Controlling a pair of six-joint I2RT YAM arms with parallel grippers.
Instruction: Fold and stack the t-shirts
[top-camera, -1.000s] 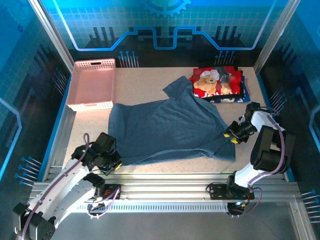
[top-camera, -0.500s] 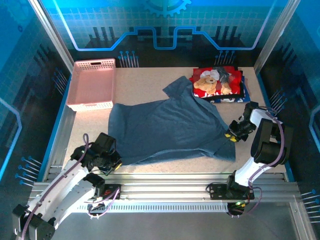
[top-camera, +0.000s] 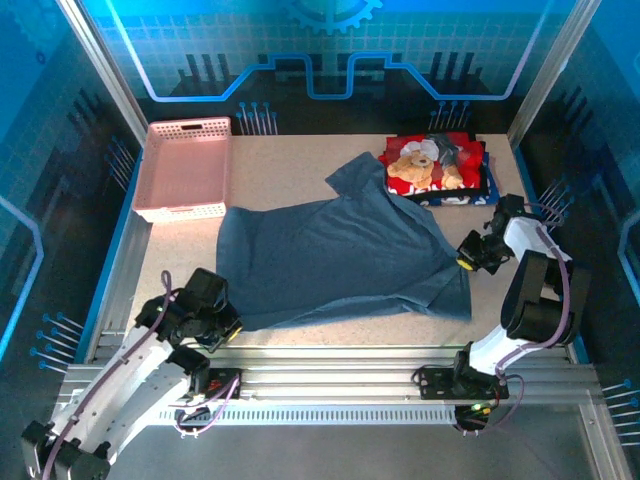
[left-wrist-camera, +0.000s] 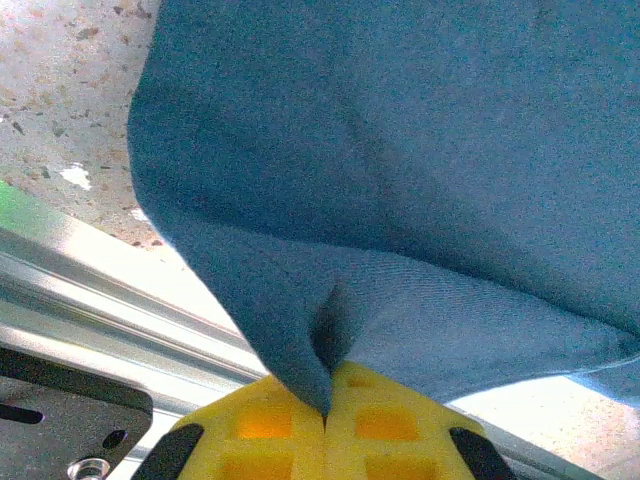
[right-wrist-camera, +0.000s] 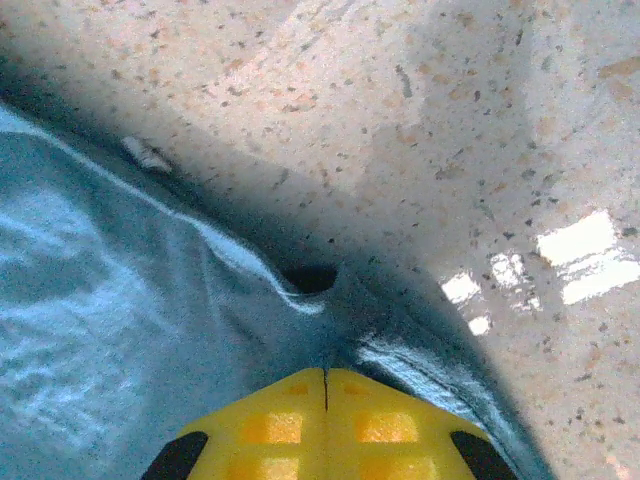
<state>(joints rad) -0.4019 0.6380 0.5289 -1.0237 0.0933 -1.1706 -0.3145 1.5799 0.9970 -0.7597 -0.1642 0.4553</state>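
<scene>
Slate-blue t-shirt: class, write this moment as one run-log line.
left gripper: shut on slate-blue t-shirt corner | right gripper: shut on its edge | folded stack: far right

Large t-shirt (top-camera: 340, 255) spread on the table (top-camera: 290, 165), basket (top-camera: 185, 170) behind-left — folded t-shirts (top-camera: 437, 168) stacked behind-right

**Enclosed robotics lab cell.** A speckled desk (top-camera: 290, 160) is walled by blue panels (top-camera: 420, 50) printed with circuit and gear graphics. They stand on aluminium posts (top-camera: 98, 62) beyond the left end effector (top-camera: 226, 327) and right end effector (top-camera: 466, 262). Slotted aluminium rails (top-camera: 340, 378) lie in front of them.
</scene>
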